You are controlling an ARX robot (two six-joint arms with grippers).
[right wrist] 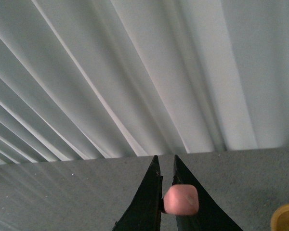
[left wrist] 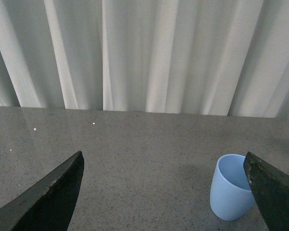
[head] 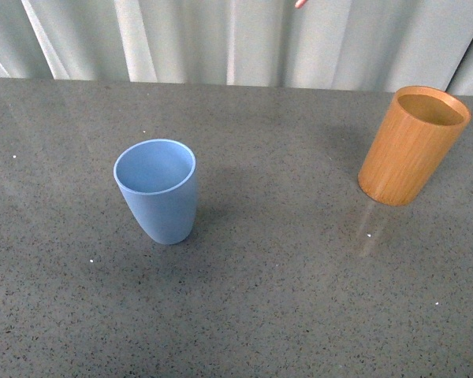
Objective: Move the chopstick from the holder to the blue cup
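The blue cup stands upright on the grey table, left of centre. The orange-brown holder stands at the right with nothing visible inside. At the top edge of the front view only a pink tip of the chopstick shows, high above the table between the two vessels. In the right wrist view my right gripper is shut on the chopstick, whose pink end faces the camera; the holder's rim peeks in at one corner. My left gripper is open and holds nothing, with the blue cup beside one finger.
The grey speckled table spreads around both vessels. A pale pleated curtain hangs behind its far edge. Neither arm shows in the front view.
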